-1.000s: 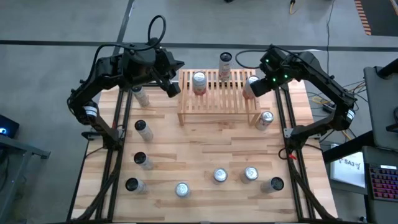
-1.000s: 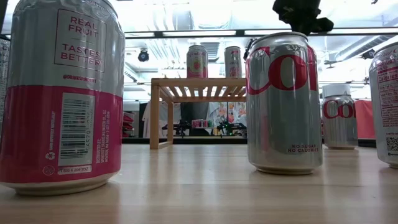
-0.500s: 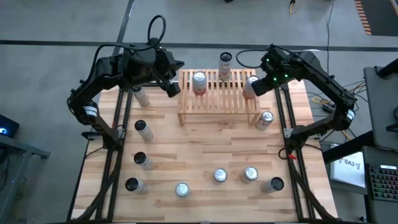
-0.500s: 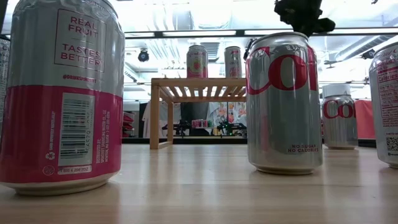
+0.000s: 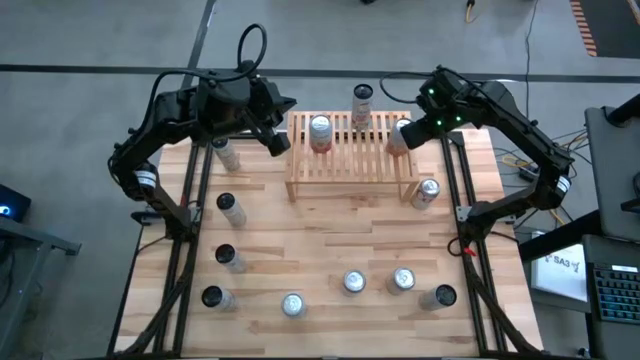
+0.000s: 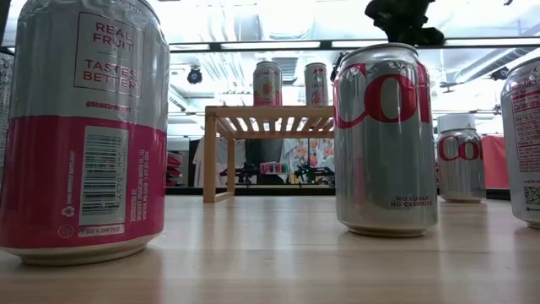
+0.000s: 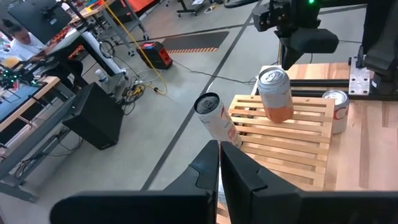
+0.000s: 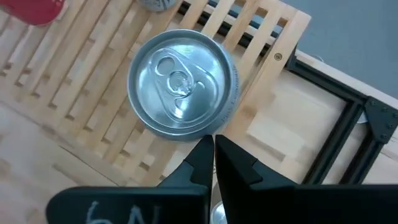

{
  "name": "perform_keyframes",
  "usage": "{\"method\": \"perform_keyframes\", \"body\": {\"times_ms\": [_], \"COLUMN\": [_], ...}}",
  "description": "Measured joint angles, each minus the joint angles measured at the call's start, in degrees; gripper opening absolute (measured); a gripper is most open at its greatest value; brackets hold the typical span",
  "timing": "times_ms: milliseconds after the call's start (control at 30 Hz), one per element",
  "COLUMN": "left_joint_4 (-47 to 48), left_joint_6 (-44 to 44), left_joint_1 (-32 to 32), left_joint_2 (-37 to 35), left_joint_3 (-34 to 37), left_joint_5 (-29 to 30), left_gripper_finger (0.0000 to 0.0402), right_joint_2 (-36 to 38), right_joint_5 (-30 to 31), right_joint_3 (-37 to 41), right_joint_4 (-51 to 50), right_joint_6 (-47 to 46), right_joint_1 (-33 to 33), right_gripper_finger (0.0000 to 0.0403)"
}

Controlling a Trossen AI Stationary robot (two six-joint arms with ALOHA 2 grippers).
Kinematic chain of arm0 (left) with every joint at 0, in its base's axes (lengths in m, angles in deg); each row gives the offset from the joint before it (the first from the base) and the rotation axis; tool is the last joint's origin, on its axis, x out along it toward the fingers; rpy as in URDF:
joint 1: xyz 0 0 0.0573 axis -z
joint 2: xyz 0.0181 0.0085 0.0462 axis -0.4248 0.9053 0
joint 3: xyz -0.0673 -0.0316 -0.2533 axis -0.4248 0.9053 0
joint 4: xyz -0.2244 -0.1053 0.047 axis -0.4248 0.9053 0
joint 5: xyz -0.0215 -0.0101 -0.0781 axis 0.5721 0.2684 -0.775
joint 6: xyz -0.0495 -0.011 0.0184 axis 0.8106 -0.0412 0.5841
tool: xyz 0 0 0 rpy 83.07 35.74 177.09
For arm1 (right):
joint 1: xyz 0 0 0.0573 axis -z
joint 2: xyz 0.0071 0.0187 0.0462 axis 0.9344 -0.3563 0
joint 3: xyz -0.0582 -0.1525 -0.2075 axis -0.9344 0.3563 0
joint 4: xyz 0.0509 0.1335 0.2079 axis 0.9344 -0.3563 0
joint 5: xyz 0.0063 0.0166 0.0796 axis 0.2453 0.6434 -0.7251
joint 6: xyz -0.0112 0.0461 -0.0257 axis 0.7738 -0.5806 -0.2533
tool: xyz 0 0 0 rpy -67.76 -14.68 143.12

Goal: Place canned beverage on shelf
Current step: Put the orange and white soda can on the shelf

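The shelf stands at the table's far middle. A silver-topped can stands upright on the slats near its right end, and it also shows in the left wrist view. My right gripper is shut and points down at that can's rim. Two more cans stand on the shelf: a pink one and a slim one at the far edge. My left gripper hangs shut above the shelf's left end, holding nothing. My right gripper's shut fingertips stand at the edge of the can's top rim, coming from above at a slant. I cannot tell whether they touch the rim. The can stands upright with its base on the slats.
A silver and red can stands on the table by the shelf's right end. Several cans stand along the left side and the near edge. In the low view a pink can and a silver and red one loom close.
My right gripper has tipped a little, its tip swinging toward the table's far side over the can on the shelf, and it stays shut. The can has shifted slightly to the left and back on the shelf.
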Motion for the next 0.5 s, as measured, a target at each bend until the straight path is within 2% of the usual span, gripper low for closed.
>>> {"method": "perform_keyframes", "body": {"times_ms": [233, 500], "left_joint_4": [-0.24, -1.47], "left_joint_6": [-0.04, -0.28], "left_joint_1": [-0.15, -0.22], "left_joint_2": [0.0, 0.35], "left_joint_3": [0.0, 0.0], "left_joint_5": [0.0, 0.0], "left_gripper_finger": [0.0, 0.0], "right_joint_2": [0.33, 0.45], "right_joint_5": [1.09, 0.36], "right_joint_3": [-0.6, -9.64], "right_joint_4": [-1.03, -1.13], "right_joint_6": [0.01, 1.93], "right_joint_1": [0.3, 0.26], "right_gripper_finger": [0.0009, 0.0009]}}
